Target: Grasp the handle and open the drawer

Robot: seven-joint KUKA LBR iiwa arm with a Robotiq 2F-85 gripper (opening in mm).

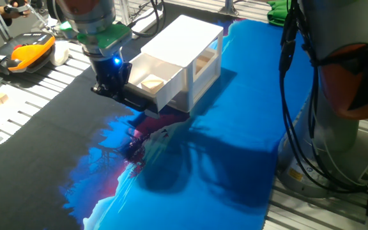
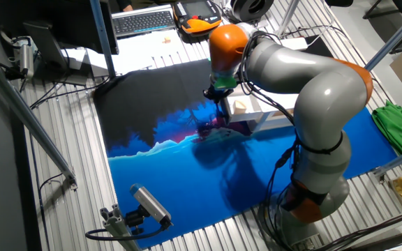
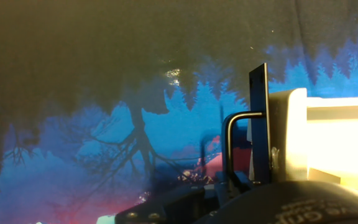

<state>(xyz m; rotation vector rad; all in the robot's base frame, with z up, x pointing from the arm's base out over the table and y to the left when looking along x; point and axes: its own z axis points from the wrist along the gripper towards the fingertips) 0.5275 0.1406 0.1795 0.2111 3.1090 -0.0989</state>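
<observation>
The small white cabinet [image 1: 184, 38] stands at the back of the printed cloth. Its drawer [image 1: 166, 96] is pulled out toward the front left, showing a cream interior with a small pale block [image 1: 152, 82]. The black handle [image 1: 139, 102] runs along the drawer's front. My gripper [image 1: 110, 89] is pressed against the handle's left end and appears shut on it. In the hand view the handle [image 3: 260, 124] stands upright with a black loop in front of the white drawer [image 3: 288, 137], and its lower end runs into my gripper [image 3: 229, 193]. The other fixed view shows my gripper [image 2: 217, 94] at the drawer [image 2: 241, 106].
The cabinet's open side is to the right of the open drawer. An orange and black device [image 1: 24, 51] lies at the far left. A keyboard [image 2: 142, 21] and a green cloth [image 2: 396, 129] lie off the mat. My arm's base and cables [image 1: 292, 96] stand at the right.
</observation>
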